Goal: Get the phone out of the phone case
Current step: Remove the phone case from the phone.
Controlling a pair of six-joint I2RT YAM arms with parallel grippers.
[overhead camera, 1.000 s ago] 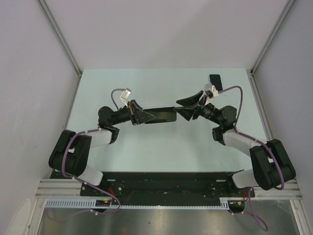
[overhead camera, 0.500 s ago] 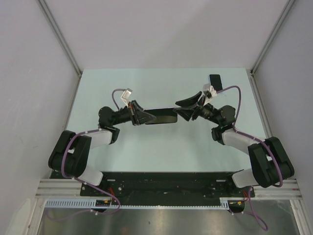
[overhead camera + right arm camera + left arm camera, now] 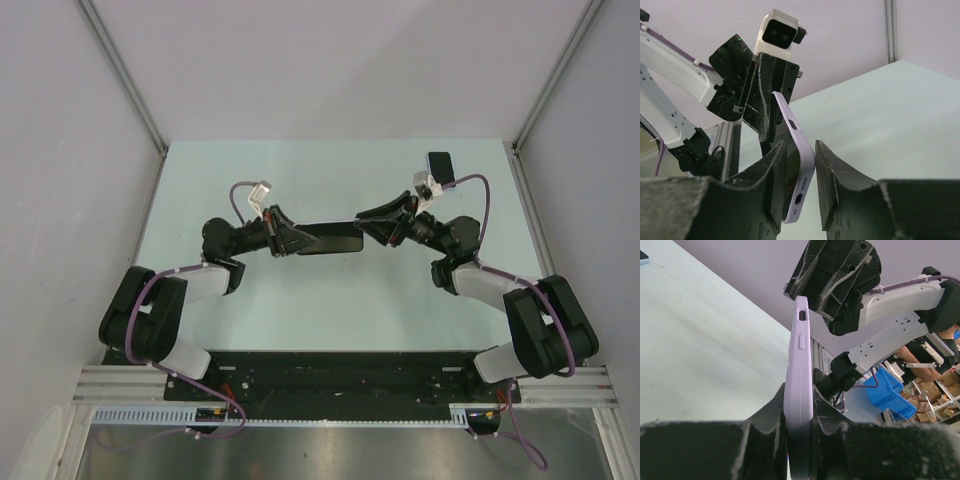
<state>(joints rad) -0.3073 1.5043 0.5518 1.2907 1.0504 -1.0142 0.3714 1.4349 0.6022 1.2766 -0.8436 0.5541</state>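
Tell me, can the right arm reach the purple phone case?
Probably yes: one end of the phone case sits inside the right end effector, unblocked; the left end effector clamps the other end.

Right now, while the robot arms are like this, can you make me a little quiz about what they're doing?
1. True or false: the phone case lies flat on the table.
2. What colour is the case? A) green B) lilac C) red
3. Fill in the gap: the left gripper is shut on the ____.

Key: 1 false, it is held up off the table; 2 B; 3 phone case.
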